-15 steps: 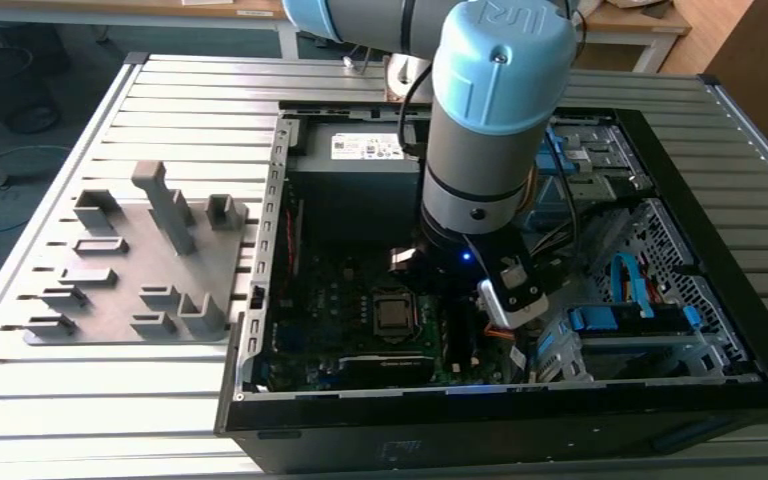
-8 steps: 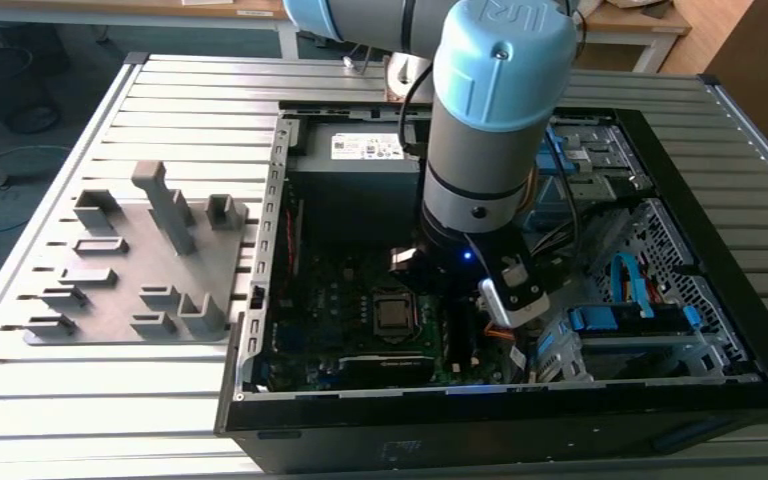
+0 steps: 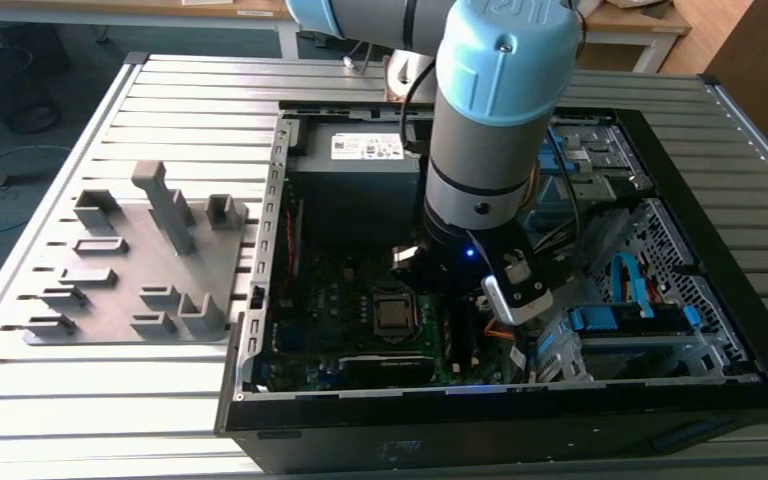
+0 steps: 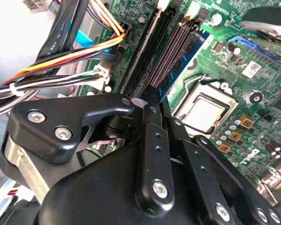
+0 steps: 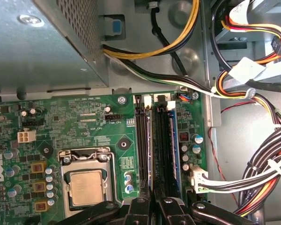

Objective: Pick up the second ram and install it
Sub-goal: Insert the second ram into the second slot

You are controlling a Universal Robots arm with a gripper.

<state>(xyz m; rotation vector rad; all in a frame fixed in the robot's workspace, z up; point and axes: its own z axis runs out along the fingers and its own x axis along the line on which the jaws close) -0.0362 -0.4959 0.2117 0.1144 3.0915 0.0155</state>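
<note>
My gripper point(image 3: 454, 300) is down inside the open computer case point(image 3: 704, 250), over the memory slots beside the CPU socket point(image 5: 84, 185). In both wrist views its black fingers point(image 5: 140, 208) stand close together on the second ram point(image 5: 160, 150), a thin dark stick. The stick runs along a slot of the green motherboard point(image 5: 61, 126). It stands on its edge in line with that slot; how deep it sits I cannot tell. A blue-edged stick point(image 4: 185, 58) sits in the neighbouring slot. On the other side is a bare black slot point(image 5: 141, 140).
Bundles of yellow, black and white cables point(image 5: 267, 173) run close beside the slots. A metal power supply box point(image 5: 37, 47) borders the board. A grey holder tray point(image 3: 144, 260) with upright ribs lies on the slatted table at the exterior view's left. Blue drive brackets point(image 3: 631, 315) fill the case's other side.
</note>
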